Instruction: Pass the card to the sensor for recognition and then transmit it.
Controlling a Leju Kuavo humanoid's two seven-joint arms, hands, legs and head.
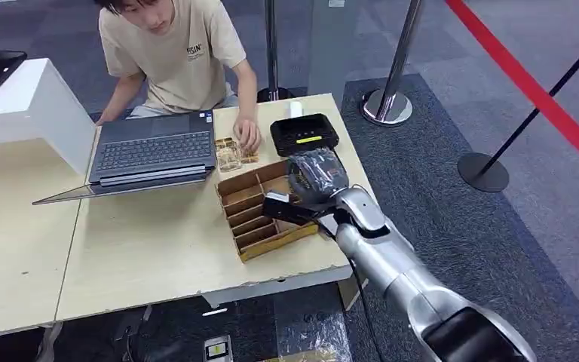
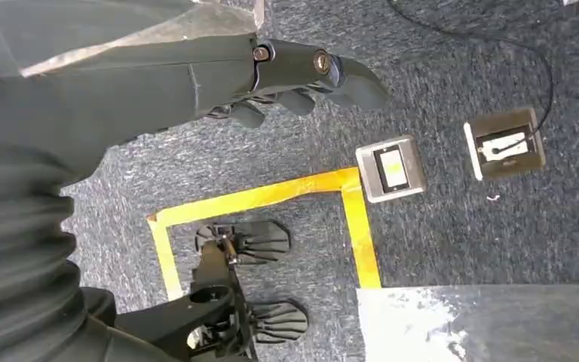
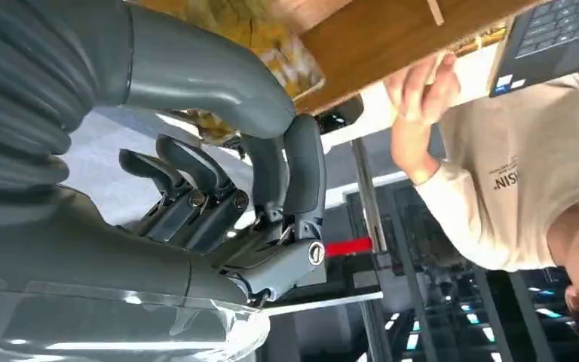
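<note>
The right hand (image 1: 301,192) hangs by the right edge of the table (image 1: 158,249), fingers pointing left across a slotted cardboard tray (image 1: 250,197). Whether it grips anything I cannot tell: from the wrist the fingers (image 3: 196,185) look bent beside the thumb, and no card shows between them. No card can be picked out plainly. I see none in the tray's slots, to the left of the hand. The slots run left to right, so a card there would lie on edge along that line.

The sensor (image 1: 304,134), a black box with a lit yellow strip, sits just beyond the tray, straight ahead of the right hand. That arm is the nearer one by far. The left hand (image 2: 294,75) hangs low over the floor, holding nothing, fingers loosely bent and apart from the thumb.

Farther back a laptop (image 1: 154,151) lies open. A person (image 1: 181,53) sits behind it, one hand (image 1: 247,137) resting near the sensor. Grey carpet (image 1: 460,226), barrier posts (image 1: 388,98) and a red belt (image 1: 528,83) lie to the right.
</note>
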